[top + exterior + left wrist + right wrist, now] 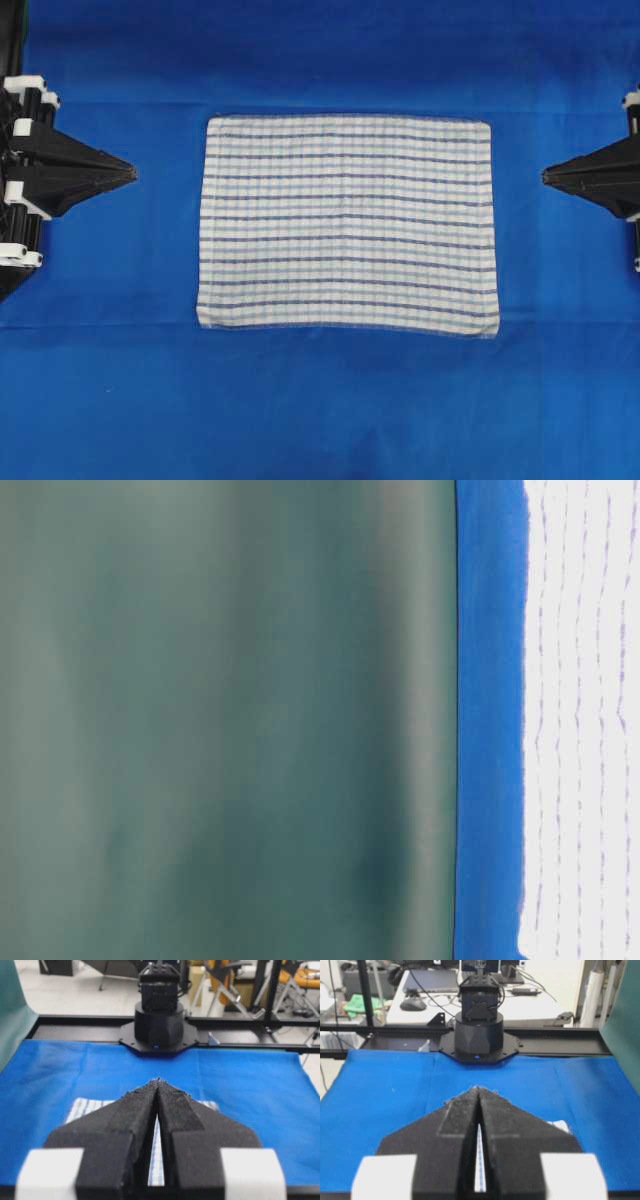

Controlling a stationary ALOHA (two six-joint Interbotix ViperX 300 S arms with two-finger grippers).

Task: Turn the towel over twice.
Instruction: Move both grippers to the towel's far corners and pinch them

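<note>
While the overhead view shows the towel flat mid-desk, left hand and right hand well apart from it, both wrist views show pads pressed together, empty; seemingly no flip begun.

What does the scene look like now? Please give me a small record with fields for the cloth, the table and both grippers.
towel: rectangular white woven towel with blue stripes, lying flat and spread out, checked grid facing up
surface: plain blue table covering, under the towel
left gripper: black foam-padded left gripper, shut, empty, apart from the towel's left edge
right gripper: black right gripper, shut, empty, apart from the towel's right edge
task state: no grip on the towel yet
</note>
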